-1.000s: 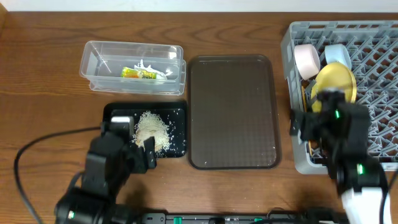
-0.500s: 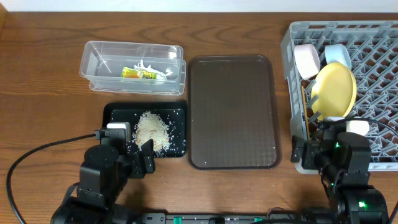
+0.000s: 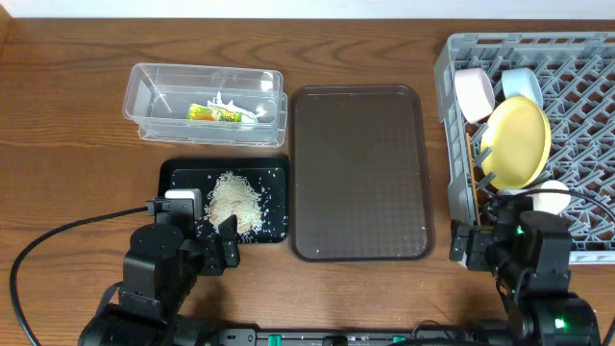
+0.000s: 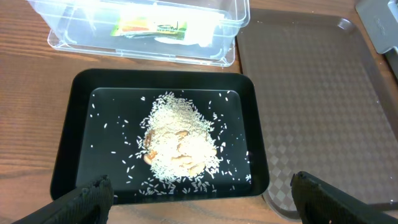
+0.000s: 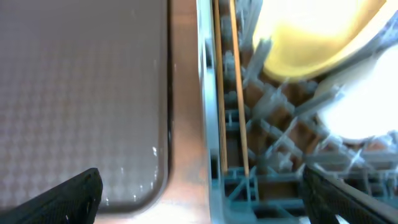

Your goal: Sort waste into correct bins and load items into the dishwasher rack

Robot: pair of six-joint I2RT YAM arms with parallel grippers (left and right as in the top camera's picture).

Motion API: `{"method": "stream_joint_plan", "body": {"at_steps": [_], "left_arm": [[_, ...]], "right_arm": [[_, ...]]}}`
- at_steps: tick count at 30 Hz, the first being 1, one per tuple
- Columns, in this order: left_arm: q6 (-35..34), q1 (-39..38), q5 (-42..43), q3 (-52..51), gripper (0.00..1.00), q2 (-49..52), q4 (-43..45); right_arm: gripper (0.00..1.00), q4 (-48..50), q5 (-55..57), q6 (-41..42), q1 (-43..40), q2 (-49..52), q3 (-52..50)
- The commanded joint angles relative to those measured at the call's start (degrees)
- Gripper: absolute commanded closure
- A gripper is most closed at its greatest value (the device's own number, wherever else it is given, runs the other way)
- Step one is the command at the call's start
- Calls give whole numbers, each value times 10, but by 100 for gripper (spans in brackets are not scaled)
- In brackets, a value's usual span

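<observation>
Overhead, the plate stands in the rack, the wrapper in the clear tub; left wrist: left gripper spread empty over crumbs on the black tray; right wrist: right gripper spread empty above racked chopsticks.

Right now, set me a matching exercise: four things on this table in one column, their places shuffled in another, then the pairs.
Things:
1. wrapper
2. rice crumbs
3. yellow plate
4. brown tray

Places:
A. in the grey rack
B. in the clear tub
C. between the tub and the rack
D. on the black tray

Pairs: 1-B, 2-D, 3-A, 4-C
</observation>
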Motion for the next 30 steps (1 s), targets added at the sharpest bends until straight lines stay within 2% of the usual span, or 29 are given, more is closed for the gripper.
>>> {"method": "stream_joint_plan", "body": {"at_steps": [1, 10, 17, 23, 30], "left_arm": [[-5, -2, 1, -4, 7, -2, 1], [-5, -2, 1, -4, 7, -2, 1], [-5, -2, 1, -4, 6, -2, 0], [-5, -2, 1, -4, 6, -2, 0], [-5, -2, 1, -4, 6, -2, 1]], "right_arm": [[1, 57, -1, -25, 37, -61, -26], [1, 299, -17, -39, 71, -283, -220], [1, 513, -23, -39, 59, -315, -347], [1, 440, -15, -45, 56, -315, -350], [1, 439, -16, -37, 57, -308, -350]]}}
